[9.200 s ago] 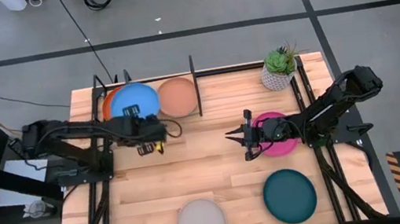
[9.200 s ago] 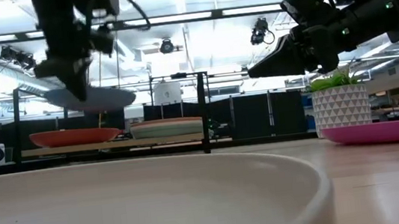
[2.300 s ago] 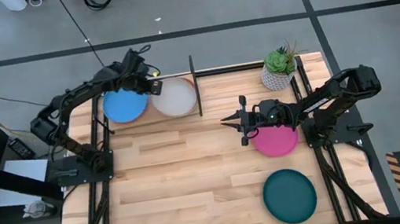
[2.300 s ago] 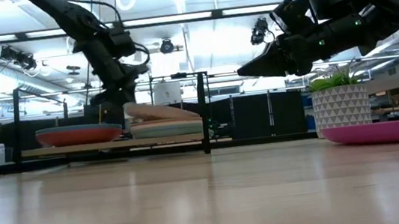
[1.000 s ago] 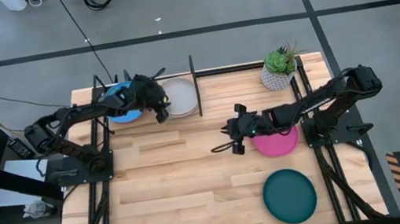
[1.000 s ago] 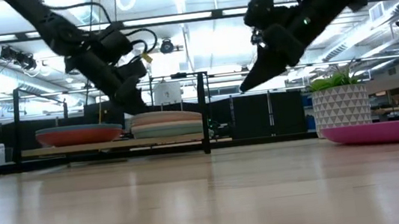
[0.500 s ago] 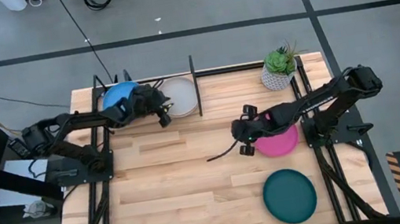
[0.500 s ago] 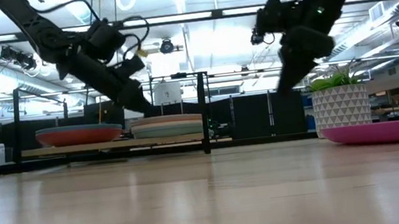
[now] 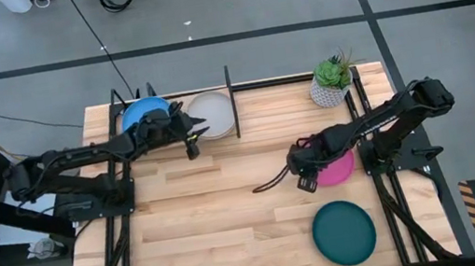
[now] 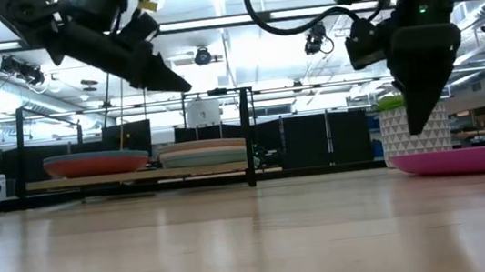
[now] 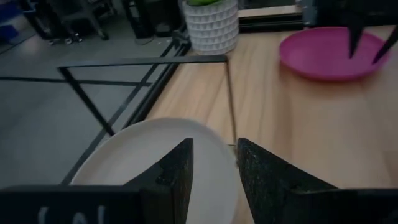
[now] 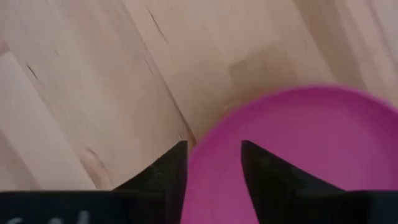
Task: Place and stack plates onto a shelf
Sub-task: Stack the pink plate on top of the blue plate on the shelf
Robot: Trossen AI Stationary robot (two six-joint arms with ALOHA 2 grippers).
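The shelf stands at the table's far left. On it lie a bright blue plate and, right of it, a grey-white plate on top of a stack. My left gripper hangs open above that stack's near edge, holding nothing. A magenta plate lies on the table at the right. My right gripper points down over its left rim, open, with one finger to each side and clear above it. A dark teal plate lies near the front edge.
A potted plant in a white pot stands at the far right, behind the magenta plate. The shelf's black upright divider rises just right of the plate stack. Bare wood lies in the table's middle and near left.
My right gripper has tipped from nearly level to pointing straight down and has swung toward the magenta plate's left rim. My left gripper has moved the grey-white plate from near the table's front edge to the top of the stack on the shelf.
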